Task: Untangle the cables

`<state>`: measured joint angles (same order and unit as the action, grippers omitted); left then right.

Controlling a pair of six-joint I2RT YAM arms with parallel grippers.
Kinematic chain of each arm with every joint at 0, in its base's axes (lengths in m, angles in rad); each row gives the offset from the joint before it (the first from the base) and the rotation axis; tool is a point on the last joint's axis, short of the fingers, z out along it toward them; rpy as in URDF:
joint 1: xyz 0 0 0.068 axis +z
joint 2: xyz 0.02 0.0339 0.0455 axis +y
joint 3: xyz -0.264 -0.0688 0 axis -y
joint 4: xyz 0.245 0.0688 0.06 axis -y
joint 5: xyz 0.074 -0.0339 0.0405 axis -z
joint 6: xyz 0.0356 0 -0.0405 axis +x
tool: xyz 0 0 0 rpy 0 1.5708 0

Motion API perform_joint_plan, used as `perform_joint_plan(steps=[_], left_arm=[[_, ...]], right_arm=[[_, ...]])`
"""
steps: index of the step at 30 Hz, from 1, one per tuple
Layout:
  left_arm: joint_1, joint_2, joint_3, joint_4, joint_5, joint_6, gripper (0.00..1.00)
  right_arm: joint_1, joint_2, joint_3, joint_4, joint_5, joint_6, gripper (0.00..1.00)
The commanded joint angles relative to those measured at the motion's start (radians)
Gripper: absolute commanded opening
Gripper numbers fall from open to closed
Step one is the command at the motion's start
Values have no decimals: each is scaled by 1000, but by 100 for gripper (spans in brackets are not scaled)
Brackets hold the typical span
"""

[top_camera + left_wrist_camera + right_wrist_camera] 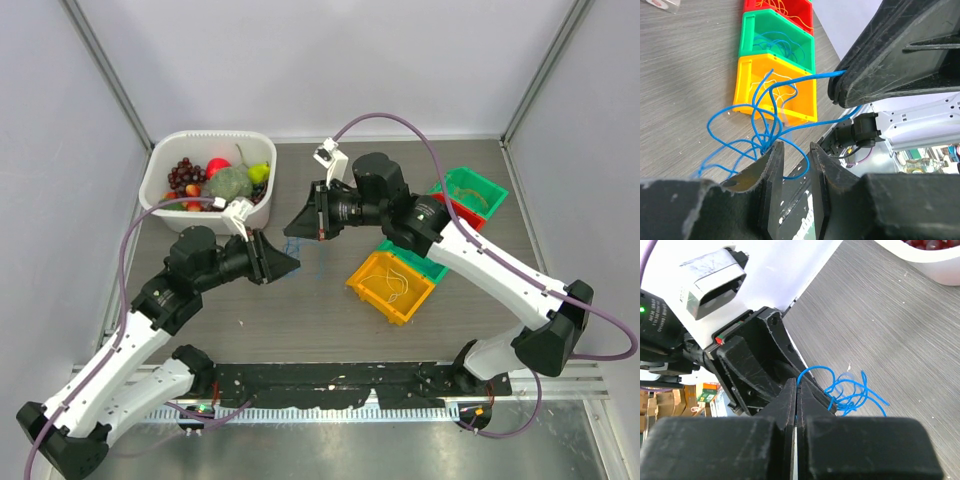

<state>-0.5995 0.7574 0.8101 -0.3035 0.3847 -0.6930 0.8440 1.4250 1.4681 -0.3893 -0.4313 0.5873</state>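
Observation:
A tangled blue cable (761,144) hangs in loops over the table between my two grippers. My right gripper (797,385) is shut on one end of it, and in the left wrist view the right gripper (837,87) shows at upper right with the strand running into its tip. My left gripper (795,146) has its jaws apart. The knot sits against its left fingertip and one blue loop passes through the gap. From above, the left gripper (290,263) and right gripper (292,228) nearly meet at mid-table. From the right wrist the blue cable (849,404) bunches at the left gripper's tip.
A yellow bin (365,285) holds a white cable (396,284). Beside it stand a green bin (747,35) with blue cable and a red bin (752,5) with orange-yellow cable. Another green bin (495,190) is at far right. A white basin (160,170) of fruit stands at back left.

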Motion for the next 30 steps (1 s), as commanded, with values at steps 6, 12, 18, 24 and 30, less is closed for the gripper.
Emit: perform_joint_plan(steps=[6,12,18,24,30], left_arm=[[-2,-69,37,-103,-138,15,39],[0,-70,46,-152,-222,12,48],[0,-125,34,-183,-271,-10,46],[0,-222,-8,-155,-283,-16,45],[0,-196,-11,-166,-282,-25,65]], right_arm=[[-5,-34,29,84,-75,43,1],[-6,-43,20,115,-104,60,1],[-5,-46,15,119,-118,57,1],[-5,-49,15,119,-129,52,1],[-5,-52,26,127,-142,60,1]])
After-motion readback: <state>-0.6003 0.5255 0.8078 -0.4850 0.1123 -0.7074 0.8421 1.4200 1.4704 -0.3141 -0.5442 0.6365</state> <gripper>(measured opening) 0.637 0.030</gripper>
